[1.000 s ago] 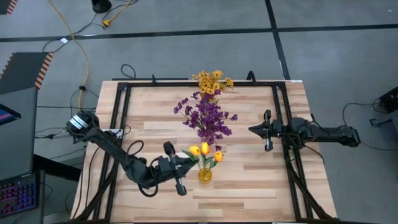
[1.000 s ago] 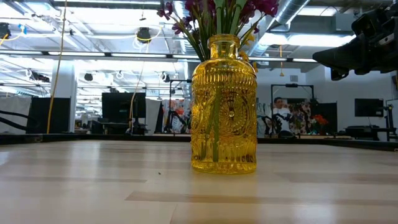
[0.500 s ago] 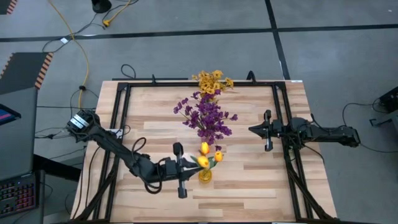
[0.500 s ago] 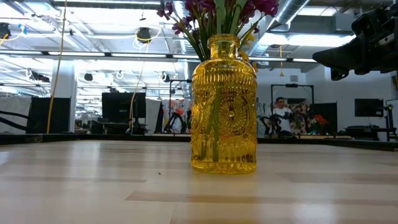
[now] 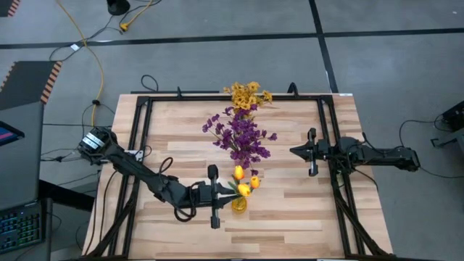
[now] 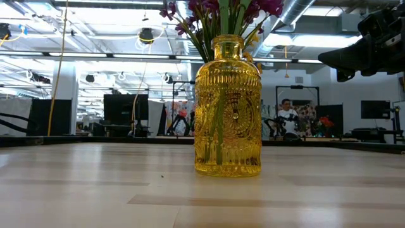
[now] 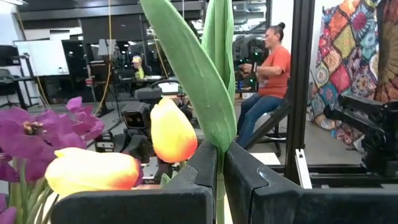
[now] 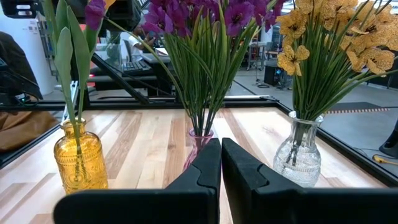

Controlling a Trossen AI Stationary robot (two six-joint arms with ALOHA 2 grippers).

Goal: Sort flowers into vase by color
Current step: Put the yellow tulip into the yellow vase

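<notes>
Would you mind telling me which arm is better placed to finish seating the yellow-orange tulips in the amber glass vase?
Left. The left gripper is shut on a green tulip stem beside the amber glass vase; the right gripper waits farther off.

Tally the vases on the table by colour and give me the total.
Amber vase: 1
Pink vase: 1
Clear vase: 1
Total: 3
</notes>
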